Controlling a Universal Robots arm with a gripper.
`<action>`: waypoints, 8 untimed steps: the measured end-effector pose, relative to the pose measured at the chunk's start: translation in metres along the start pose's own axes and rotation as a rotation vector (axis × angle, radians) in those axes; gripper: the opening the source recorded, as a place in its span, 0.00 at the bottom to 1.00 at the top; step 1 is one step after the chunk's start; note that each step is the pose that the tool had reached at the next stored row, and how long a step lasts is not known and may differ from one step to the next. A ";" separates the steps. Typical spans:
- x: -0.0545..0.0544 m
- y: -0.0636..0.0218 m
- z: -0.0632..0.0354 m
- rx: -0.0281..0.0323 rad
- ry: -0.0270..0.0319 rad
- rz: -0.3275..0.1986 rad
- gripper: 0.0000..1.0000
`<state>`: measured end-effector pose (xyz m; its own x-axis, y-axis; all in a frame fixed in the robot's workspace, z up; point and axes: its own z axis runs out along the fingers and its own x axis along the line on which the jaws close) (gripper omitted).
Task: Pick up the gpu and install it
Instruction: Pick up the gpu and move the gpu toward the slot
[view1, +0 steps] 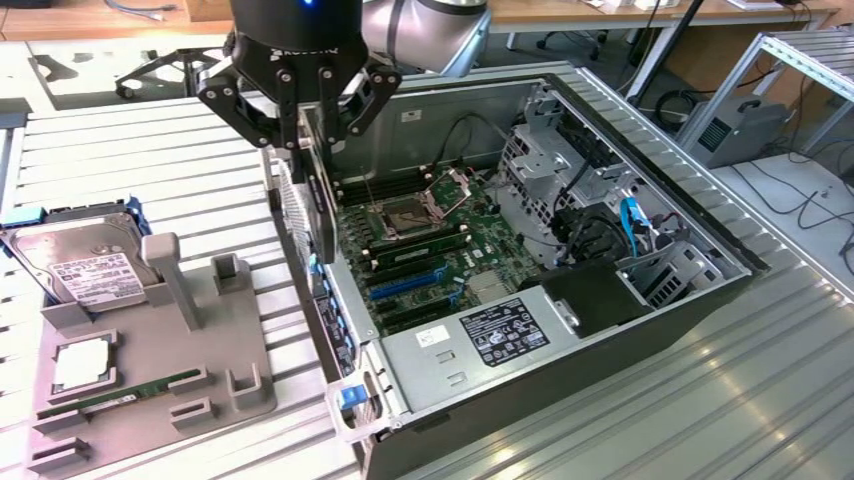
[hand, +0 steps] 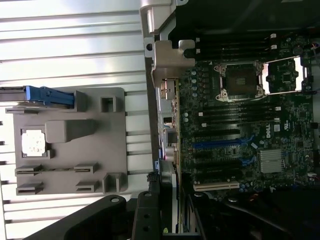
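Note:
The gpu (view1: 318, 205) hangs edge-on and upright, a thin black card. My gripper (view1: 307, 135) is shut on its upper edge. The card hovers over the left wall of the open computer case (view1: 694, 225), above the motherboard (view1: 434, 240) and just off its blue expansion slots (view1: 407, 285). In the wrist view the gpu (hand: 169, 125) runs as a narrow strip beside the motherboard (hand: 250, 115), with the blue slot (hand: 220, 144) next to it and one dark finger (hand: 146, 212) at its near end.
A grey parts holder (view1: 200, 350) lies at the exterior view's left with a silver hard drive (view1: 87, 265), a processor (view1: 83, 365) and a green memory stick (view1: 120, 392). The power supply (view1: 501, 330) fills the case's near end. The slatted metal table (view1: 747, 400) surrounds the case.

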<state>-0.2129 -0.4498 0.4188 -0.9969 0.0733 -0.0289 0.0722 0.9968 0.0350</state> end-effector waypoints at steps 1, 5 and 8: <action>-0.001 0.0001 0.0000 0.0001 0.0000 0.000 0.27; -0.006 0.0004 0.0002 0.0006 0.0000 0.000 0.27; -0.008 0.0006 0.0002 0.0010 0.0001 0.000 0.27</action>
<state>-0.2044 -0.4498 0.4189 -0.9969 0.0732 -0.0288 0.0722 0.9968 0.0340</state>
